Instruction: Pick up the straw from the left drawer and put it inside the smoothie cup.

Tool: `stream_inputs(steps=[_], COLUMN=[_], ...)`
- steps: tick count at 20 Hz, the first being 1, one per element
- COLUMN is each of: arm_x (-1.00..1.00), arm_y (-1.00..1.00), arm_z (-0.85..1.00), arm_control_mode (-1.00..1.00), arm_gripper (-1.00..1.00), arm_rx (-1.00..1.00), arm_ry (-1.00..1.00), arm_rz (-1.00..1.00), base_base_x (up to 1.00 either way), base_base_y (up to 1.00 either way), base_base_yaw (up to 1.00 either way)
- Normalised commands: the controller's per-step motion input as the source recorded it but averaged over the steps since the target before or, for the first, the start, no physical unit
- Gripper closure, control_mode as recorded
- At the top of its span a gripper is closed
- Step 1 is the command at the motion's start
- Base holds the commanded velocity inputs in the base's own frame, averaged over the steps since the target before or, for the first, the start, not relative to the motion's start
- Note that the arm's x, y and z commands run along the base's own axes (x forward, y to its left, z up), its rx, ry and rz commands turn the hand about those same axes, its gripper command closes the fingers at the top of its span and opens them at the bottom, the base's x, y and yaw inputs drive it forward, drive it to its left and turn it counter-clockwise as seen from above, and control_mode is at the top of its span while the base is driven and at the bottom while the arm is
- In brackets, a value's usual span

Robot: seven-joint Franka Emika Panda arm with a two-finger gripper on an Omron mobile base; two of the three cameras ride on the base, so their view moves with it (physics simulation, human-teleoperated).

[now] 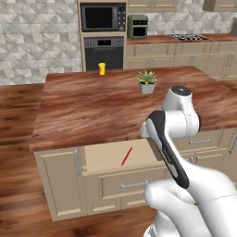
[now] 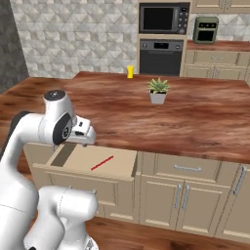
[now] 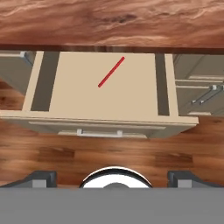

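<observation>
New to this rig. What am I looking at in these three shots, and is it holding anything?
It is a rendered kitchen with a white robot arm on a base that can drive. Two pictures come from cameras on that base, behind the arm to its left and right. The third looks along the gripper, whose jaws stand wide open and hold nothing.

The left drawer of the wooden island is pulled open, and the red straw lies loose and diagonal on its floor. On the island top stand the yellow smoothie cup, near the far edge, and a small potted plant. The straw is not yet picked up.
</observation>
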Motion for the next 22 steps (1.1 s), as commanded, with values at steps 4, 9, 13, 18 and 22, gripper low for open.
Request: stream_inputs(steps=[4,9,13,18,22], arm_x=[0.13,0.04,0.05,0.13,0.23], arm_y=[0.26,0.02,-0.01,-0.09,-0.08], arm_z=[-0.35,-0.29,-0.29,-0.40,-0.45], arm_control_mode=[-1.00,-1.00,-1.00,-1.00,-1.00], arm_gripper=[-1.00,-1.00,-1.00,-1.00,-1.00], arm_rx=[0.00,0.00,0.00,0.00,0.00], arm_ry=[0.05,0.01,0.04,0.06,0.05], arm_rz=[-0.01,0.00,0.00,0.00,0.00], base_base_x=[0.00,0.00,0.00,0.00,0.00], base_base_y=[0.00,0.00,0.00,0.00,0.00], base_base_yaw=[0.00,0.00,0.00,0.00,0.00])
